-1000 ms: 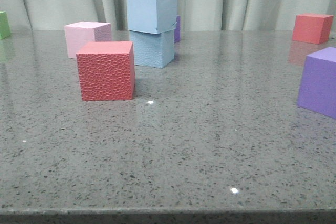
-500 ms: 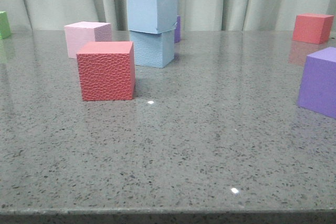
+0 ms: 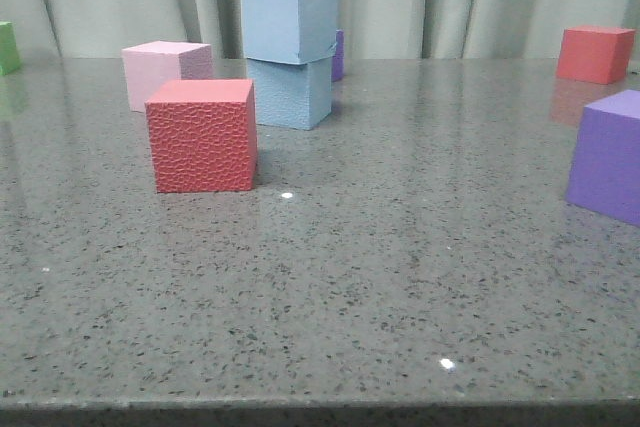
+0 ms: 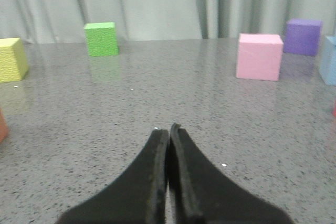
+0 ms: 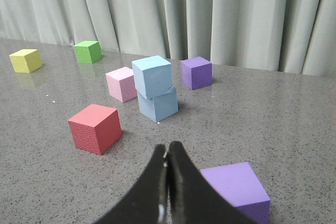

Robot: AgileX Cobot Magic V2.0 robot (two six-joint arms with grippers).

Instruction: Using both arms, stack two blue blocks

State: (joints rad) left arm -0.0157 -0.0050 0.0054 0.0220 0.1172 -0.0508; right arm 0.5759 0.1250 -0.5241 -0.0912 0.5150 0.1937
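One pale blue block (image 3: 288,21) rests on top of the other blue block (image 3: 291,92) at the back of the table, the upper one slightly turned. The right wrist view shows the same stack, upper block (image 5: 152,76) on lower block (image 5: 158,104). In the left wrist view only an edge of a blue block (image 4: 329,60) shows. My left gripper (image 4: 169,128) is shut on nothing, low over bare table. Well short of the stack, my right gripper (image 5: 168,146) is shut too, holding nothing. Neither gripper appears in the front view.
A red cube (image 3: 202,134) sits in front of the stack, a pink cube (image 3: 164,72) to its left, a small purple cube (image 5: 197,72) behind. A large purple cube (image 3: 608,154) and a red cube (image 3: 595,53) are at right. Green (image 4: 101,39) and yellow (image 4: 11,59) cubes lie far left.
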